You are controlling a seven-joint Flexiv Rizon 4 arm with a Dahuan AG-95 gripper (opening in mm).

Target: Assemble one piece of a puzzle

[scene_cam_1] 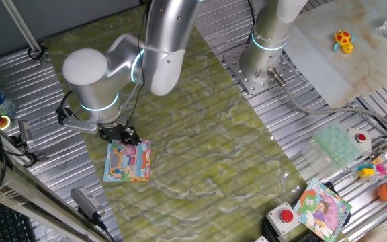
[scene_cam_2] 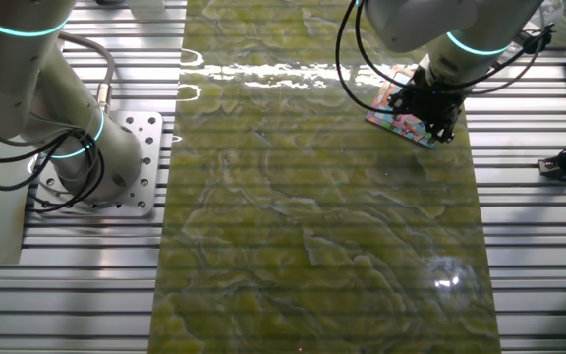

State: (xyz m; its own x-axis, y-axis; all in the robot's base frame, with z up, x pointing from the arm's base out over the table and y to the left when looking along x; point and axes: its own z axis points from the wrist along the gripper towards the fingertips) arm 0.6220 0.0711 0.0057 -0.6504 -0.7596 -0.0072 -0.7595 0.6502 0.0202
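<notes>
Nearest the lens in one fixed view, a red push button (scene_cam_1: 286,216) sat on its grey box, well apart from the puzzle (scene_cam_1: 127,161) and just beside a second board with a purple-and-green picture (scene_cam_1: 322,208). Largest of all was the counter (scene_cam_1: 200,154), draped in a green marbled sheet, and over it the silver arm (scene_cam_1: 160,47) bent down toward the puzzle's far edge. That blue-bordered puzzle lay flat on the sheet. Directly above its top edge hung the dark end effector (scene_cam_1: 121,134); I could not tell whether its fingers were apart or closed, and the piece itself was not visible, perhaps hidden beneath them. Such a fragment would likely be feather-light, stiff and thin, best pinched by opposite edges.
</notes>
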